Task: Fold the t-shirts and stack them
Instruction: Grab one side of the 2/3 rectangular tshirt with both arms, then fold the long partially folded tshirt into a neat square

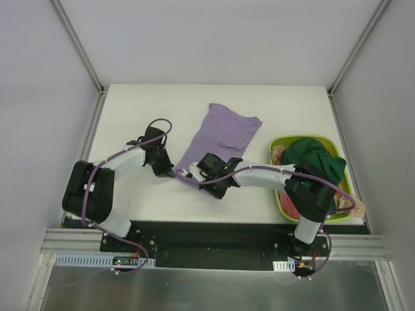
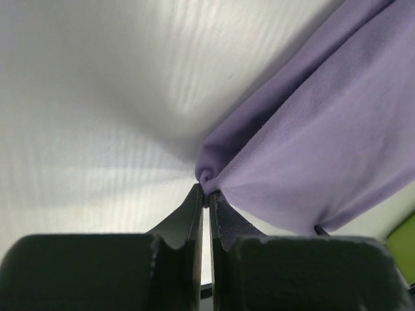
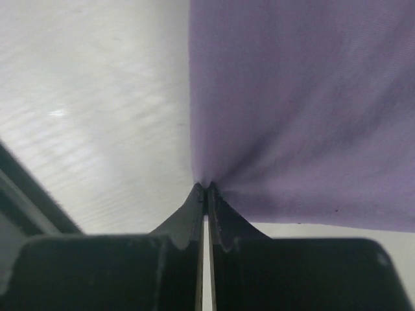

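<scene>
Your left gripper (image 2: 206, 193) sits closest to its wrist camera, its two black fingers pressed together on a small bunched fold at the edge of the light purple, soft cloth short-sleeved t-shirt (image 2: 318, 142). Your right gripper (image 3: 206, 188) is clamped the same way, pinching that shirt's edge where the fabric puckers toward the tips. From above, you see both grippers close together at the shirt's near end, each at a different corner, the left arm coming in from the left and the right arm reaching across from the right. The shirt lies spread on the white table (image 1: 149, 107), running from that end toward the far right. Near its right side, the lime-green plastic basket (image 1: 280, 201) stands at the table's right edge. It holds a crumpled dark green t-shirt (image 1: 314, 159) with red-pink cloth (image 1: 293, 210) beside it, partly hidden by the right arm.
</scene>
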Controlling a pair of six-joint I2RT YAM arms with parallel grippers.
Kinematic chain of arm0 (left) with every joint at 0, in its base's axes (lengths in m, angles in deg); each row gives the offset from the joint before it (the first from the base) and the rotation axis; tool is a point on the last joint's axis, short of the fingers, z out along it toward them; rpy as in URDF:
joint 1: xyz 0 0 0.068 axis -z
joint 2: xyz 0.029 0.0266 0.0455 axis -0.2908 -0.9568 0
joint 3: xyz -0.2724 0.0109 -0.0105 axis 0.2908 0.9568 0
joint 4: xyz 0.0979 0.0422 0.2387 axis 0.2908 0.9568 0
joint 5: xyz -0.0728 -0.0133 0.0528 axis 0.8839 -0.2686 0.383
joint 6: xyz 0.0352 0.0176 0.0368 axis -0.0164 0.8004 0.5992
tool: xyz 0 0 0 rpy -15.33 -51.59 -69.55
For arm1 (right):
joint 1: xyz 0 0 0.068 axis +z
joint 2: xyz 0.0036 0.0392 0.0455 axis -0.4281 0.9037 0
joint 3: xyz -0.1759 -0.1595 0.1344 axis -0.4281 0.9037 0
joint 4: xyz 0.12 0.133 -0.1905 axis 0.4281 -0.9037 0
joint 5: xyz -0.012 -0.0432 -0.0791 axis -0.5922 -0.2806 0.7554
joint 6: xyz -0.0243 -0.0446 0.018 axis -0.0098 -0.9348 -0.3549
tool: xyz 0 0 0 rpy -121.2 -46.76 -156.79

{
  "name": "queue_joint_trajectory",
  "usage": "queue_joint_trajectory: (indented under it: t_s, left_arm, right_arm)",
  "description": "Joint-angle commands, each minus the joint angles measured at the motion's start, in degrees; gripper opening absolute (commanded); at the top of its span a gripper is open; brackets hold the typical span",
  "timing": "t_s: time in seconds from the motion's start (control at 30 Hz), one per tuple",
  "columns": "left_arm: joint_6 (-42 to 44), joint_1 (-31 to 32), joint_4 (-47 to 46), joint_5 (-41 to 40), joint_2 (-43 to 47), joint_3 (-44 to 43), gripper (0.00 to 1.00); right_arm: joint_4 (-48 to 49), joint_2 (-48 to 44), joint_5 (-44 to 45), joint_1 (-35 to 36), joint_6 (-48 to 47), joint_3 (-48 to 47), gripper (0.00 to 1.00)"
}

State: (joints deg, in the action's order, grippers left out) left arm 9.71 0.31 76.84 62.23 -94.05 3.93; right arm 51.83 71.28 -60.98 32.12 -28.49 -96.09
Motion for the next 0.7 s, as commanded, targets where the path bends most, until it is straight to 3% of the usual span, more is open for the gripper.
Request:
queue_joint_trajectory:
  t_s: [0.0, 0.17, 0.33, 0.5, 0.67]
  left_arm:
    - [-2.92, -1.74, 1.64, -5.37, 13.78, 8.46, 0.0]
    - [-7.66, -1.92, 5.58, -9.74, 30.74, 15.77, 0.0]
    - [-8.81, -1.92, 12.27, -16.52, 44.2, 12.71, 0.0]
    - [-8.64, -1.92, 17.46, -21.54, 49.66, 7.01, 0.0]
    - [-7.15, -1.92, 17.81, -21.19, 49.06, 1.82, 0.0]
  right_arm:
    - [-5.1, -4.58, -7.12, 5.44, 3.63, -2.02, 0.01]
    - [-2.39, -10.03, -19.21, 8.7, 8.54, -2.02, 0.01]
    - [8.5, -12.42, -36.36, 9.5, 16.8, -2.63, 0.01]
    - [15.72, -11.62, -47.37, 9.68, 23.05, -5.71, 0.01]
    - [17.13, -14.25, -45.81, 9.5, 24.11, -5.28, 0.01]
